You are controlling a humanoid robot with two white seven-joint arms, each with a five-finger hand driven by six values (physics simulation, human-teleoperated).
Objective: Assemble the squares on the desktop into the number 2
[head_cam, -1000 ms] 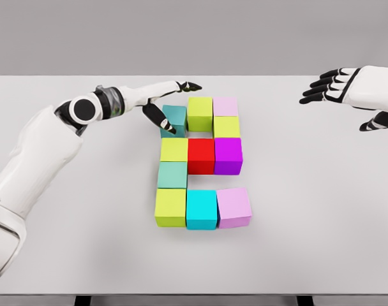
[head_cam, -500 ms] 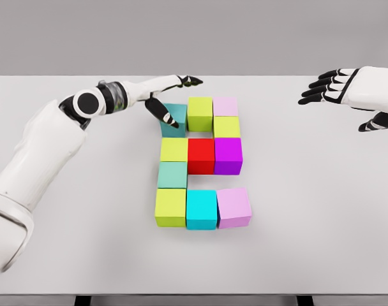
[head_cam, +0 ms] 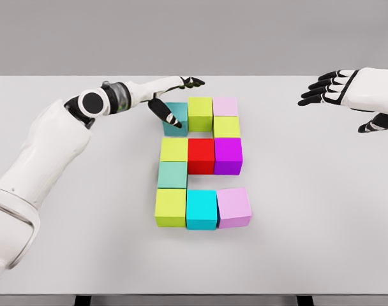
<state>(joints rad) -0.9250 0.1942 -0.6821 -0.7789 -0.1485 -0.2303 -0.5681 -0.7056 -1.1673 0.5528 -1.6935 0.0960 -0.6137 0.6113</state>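
Presently left hand [head_cam: 170,99] at far left of block cluster, fingers extended, thumb tip touching teal block [head_cam: 175,118], nothing grasped. Right hand [head_cam: 347,94] hovers well apart at far right, fingers spread, empty. Coloured cubes mid-table [head_cam: 309,210], packed close: top row teal, lime block [head_cam: 200,113], pale pink block [head_cam: 225,106]; yellow-green below pink; middle row yellow, red block [head_cam: 201,155], magenta block [head_cam: 228,155]; mint beneath yellow; bottom row lime, cyan block [head_cam: 201,208], lilac block [head_cam: 235,206].

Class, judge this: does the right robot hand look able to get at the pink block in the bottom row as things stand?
Probably yes: the right robot hand is open, and bare table lies beside the pink block.
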